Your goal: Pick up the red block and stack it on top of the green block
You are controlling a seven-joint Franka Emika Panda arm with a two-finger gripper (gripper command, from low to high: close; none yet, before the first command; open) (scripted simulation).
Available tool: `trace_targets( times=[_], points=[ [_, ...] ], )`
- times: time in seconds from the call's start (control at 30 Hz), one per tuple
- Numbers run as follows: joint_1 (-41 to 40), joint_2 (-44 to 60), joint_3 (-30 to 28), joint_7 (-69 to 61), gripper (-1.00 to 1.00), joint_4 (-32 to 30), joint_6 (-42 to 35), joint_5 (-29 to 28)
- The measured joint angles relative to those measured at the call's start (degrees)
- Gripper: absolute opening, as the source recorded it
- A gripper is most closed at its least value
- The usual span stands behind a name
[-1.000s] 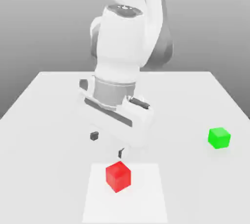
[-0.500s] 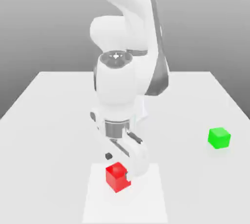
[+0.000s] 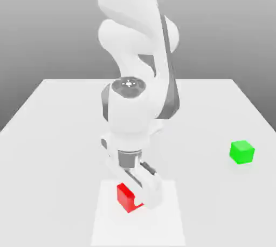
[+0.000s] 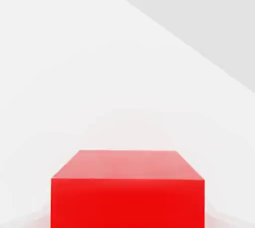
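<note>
The hand (image 3: 131, 196) is clamped on the red block (image 3: 125, 198), inside the white mat's (image 3: 161, 227) edges! Open surface (image 3: 207, 186) (plenty) toward the green block (image 3: 241, 152).

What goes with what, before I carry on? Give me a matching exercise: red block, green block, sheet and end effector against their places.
1. red block
2. green block
3. sheet
4. end effector

A. flat on the table, beneath a block
B. at the exterior view's right, off the sheet
C. lowered, shut on a block
D. over the sheet, partly hidden by the arm

Pairs: 1-D, 2-B, 3-A, 4-C
</note>
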Motion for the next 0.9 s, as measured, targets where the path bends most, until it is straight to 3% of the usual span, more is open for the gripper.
trace_targets(
  times=[0.27, 0.5, 0.6, 0.9],
  points=[
    [-2.56, -7.53, 4.50, -5.67, -1.00, -0.74, -6.05, 7.93],
    [-2.59, -12.46, 5.43, -7.93, -1.00, -2.19, -10.24, 11.26],
    [-2.81, -14.05, 9.12, -0.08, -1.00, -2.28, -12.02, 11.07],
    [10.34, -18.50, 19.48, 27.53, -1.00, -2.37, -16.42, 14.14]
  ],
)
